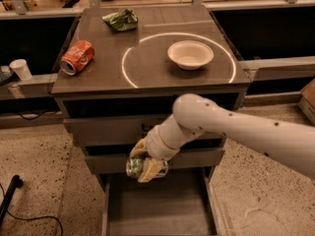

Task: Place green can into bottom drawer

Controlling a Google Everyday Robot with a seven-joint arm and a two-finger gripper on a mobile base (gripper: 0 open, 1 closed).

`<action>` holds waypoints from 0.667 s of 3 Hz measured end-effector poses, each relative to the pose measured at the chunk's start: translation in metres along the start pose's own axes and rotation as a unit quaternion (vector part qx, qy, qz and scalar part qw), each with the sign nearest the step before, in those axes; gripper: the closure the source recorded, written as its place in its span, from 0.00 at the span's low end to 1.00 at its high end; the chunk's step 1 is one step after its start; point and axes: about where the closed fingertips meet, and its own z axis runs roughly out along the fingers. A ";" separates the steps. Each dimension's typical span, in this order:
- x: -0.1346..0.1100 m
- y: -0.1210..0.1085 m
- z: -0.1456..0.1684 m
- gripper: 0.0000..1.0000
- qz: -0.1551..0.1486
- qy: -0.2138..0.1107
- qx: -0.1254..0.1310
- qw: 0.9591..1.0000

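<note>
My gripper (144, 165) hangs in front of the cabinet's middle drawer front and is shut on the green can (135, 167), a shiny green and silver can held lying sideways. It sits just above the back end of the open bottom drawer (160, 210), a wide flat grey tray pulled out toward me. The can is above the drawer floor and does not touch it. My white arm (236, 132) reaches in from the right.
On the cabinet top lie an orange-red soda can (77, 57) at the left, a wrinkly green foil bag (120, 20) at the back and a white bowl (190, 54) inside a white ring. A white cup (20, 69) stands on a ledge at far left. A black cable (15, 200) lies on the floor.
</note>
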 end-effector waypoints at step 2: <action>0.061 0.025 -0.009 1.00 -0.022 -0.062 0.079 0.995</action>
